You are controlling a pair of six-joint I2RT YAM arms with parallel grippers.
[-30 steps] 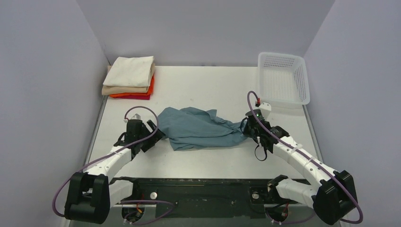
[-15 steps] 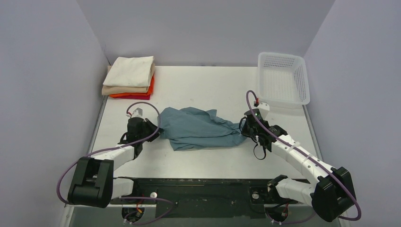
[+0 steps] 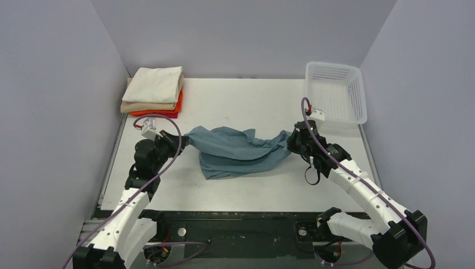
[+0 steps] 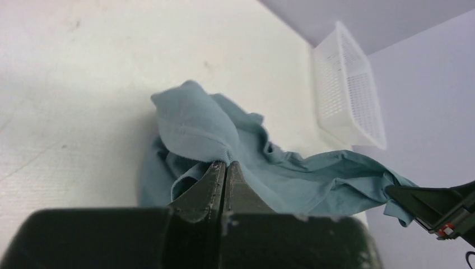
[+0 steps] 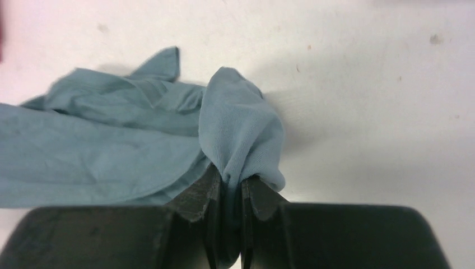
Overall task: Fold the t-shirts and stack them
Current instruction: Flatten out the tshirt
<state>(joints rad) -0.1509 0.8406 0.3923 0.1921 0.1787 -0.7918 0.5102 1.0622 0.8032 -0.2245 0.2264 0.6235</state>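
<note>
While the left hand (image 3: 180, 140) and right hand (image 3: 290, 143) each pinch an end, the teal t-shirt (image 3: 235, 151) stretches across the bench (image 3: 241, 101).
Folded t-shirts (image 3: 155, 91) sit stacked far left.

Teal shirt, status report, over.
Left jaws, right jaws: both shut on teal shirt, opposite ends. Shirt bunched, unfolded. Folded stack and basket stand apart, not in the way.

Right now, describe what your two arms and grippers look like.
Left arm and right arm: white links, black joints, black base housings. A purple cable runs along each; a white block with red tip sits near each wrist. Left gripper and right gripper: dark, tapering to wedges.
</note>
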